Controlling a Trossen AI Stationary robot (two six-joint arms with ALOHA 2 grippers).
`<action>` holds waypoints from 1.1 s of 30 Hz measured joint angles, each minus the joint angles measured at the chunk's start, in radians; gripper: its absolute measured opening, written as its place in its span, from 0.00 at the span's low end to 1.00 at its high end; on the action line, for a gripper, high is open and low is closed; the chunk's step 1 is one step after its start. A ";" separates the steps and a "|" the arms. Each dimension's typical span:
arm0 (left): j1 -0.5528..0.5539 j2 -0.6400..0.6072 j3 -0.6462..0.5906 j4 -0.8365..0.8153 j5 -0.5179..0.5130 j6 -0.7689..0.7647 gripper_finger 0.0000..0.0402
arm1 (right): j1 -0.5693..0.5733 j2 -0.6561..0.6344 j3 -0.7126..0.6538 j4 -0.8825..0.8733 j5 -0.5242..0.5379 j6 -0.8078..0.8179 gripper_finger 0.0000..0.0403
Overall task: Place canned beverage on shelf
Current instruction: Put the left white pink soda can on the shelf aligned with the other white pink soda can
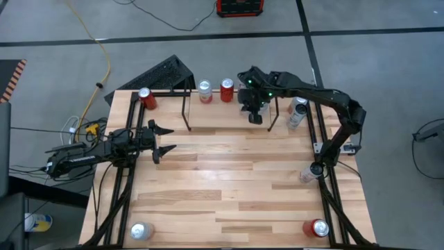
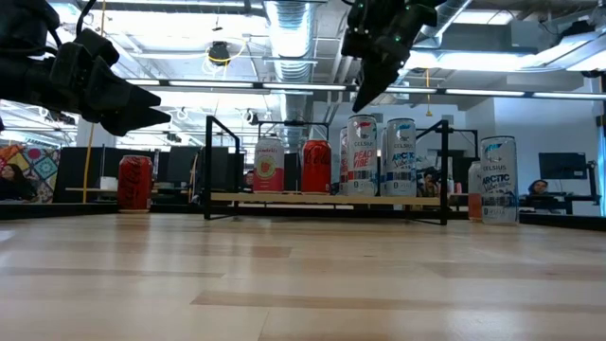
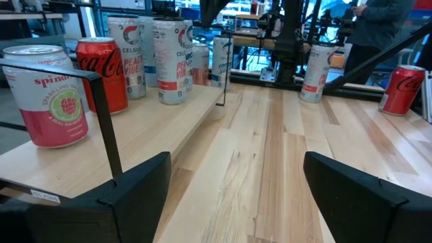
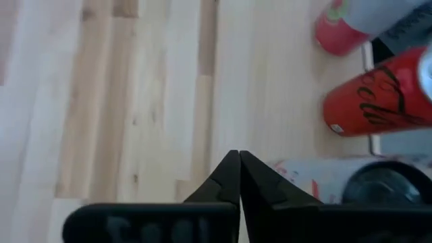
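A: What is on the floor beyond the far edge of the wooden table point(image 1: 229, 180)?
B: A red box point(image 1: 239, 7) and a yellow cable point(image 1: 97, 42). A black ribbed thing point(image 1: 163, 75) leans at the far left corner; I cannot tell what it is.
A: And in the room?
B: A seated person point(image 2: 540, 189), and a big duct point(image 2: 294, 19) on the ceiling.

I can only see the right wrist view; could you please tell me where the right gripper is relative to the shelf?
Observer: In the low view, the right gripper hangs shut and empty just above the tall Peach Vibe can on the shelf.
Operator: Thank you. Where is the other arm?
Observer: The left gripper is open and empty over the table's left side.
Operator: Are any cans off the shelf?
Observer: Yes, a red can stands at the table's corner on the right arm's side.
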 joint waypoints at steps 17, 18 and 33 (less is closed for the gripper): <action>0.000 0.000 0.000 0.000 0.000 0.000 0.80 | -0.083 0.001 0.000 -0.015 0.071 -0.002 0.05; 0.000 0.000 0.000 0.000 0.000 0.000 0.80 | -0.088 0.001 0.000 -0.015 0.070 -0.003 0.05; 0.000 0.000 0.000 0.000 0.000 0.000 0.80 | -0.101 0.001 0.001 -0.007 0.063 -0.011 0.05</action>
